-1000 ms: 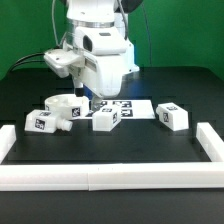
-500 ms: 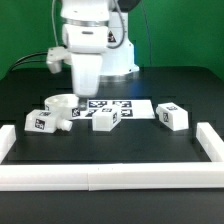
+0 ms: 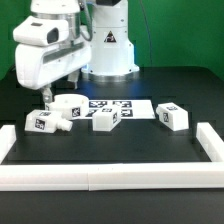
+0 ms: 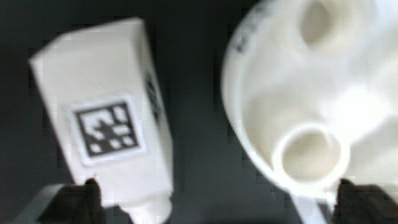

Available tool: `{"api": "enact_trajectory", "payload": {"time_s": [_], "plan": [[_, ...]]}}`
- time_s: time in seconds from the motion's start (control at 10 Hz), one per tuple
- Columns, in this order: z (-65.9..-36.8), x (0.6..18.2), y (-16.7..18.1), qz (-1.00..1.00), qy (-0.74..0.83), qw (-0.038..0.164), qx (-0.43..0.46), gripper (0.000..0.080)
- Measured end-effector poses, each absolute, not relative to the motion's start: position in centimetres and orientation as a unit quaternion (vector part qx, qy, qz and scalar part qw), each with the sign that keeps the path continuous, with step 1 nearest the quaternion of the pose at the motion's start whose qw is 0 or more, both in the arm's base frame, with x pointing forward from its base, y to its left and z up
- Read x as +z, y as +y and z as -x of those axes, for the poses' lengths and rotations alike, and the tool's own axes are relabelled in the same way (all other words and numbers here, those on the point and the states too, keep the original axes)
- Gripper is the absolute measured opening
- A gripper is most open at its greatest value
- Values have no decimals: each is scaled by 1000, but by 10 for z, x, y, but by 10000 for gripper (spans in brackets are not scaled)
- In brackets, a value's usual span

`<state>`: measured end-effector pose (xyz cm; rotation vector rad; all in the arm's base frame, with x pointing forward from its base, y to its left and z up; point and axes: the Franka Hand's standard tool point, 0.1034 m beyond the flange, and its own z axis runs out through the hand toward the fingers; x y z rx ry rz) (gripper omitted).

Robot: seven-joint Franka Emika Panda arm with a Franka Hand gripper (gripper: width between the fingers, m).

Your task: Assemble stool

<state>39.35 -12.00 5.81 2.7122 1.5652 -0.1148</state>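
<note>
The round white seat lies on the black table at the exterior view's left, and its hollow side with round sockets shows in the wrist view. A tagged leg lies beside it, also seen in the wrist view. A second leg and a third leg lie further to the exterior view's right. My gripper hangs just above the seat and the left leg. In the wrist view the gripper is open and holds nothing, its dark fingertips standing wide apart.
The marker board lies flat behind the middle leg. Long white rails border the table at the front, the exterior view's left and right. The robot base stands at the back.
The arm has swung from above the marker board toward the exterior view's left and now hangs over the seat and the left leg. The parts have not moved.
</note>
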Motion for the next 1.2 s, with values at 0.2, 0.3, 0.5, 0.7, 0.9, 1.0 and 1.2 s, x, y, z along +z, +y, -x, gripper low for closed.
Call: {"api": "enact_trajectory", "payload": {"time_s": [0.2,0.3,0.5,0.7,0.9,1.0,1.2], "plan": [[-392,57,-121,-912,409,3,-34,649],[-388,51,-133,-932,362,8,-15,649],[-370,44,-155,-967,255,3,-8,649],[-360,33,-165,-989,145,1,1,649],[-362,34,-163,-992,123,0,2,649],[-360,31,-164,-992,125,4,6,649],[-343,17,-166,-993,121,6,-1,649]]}}
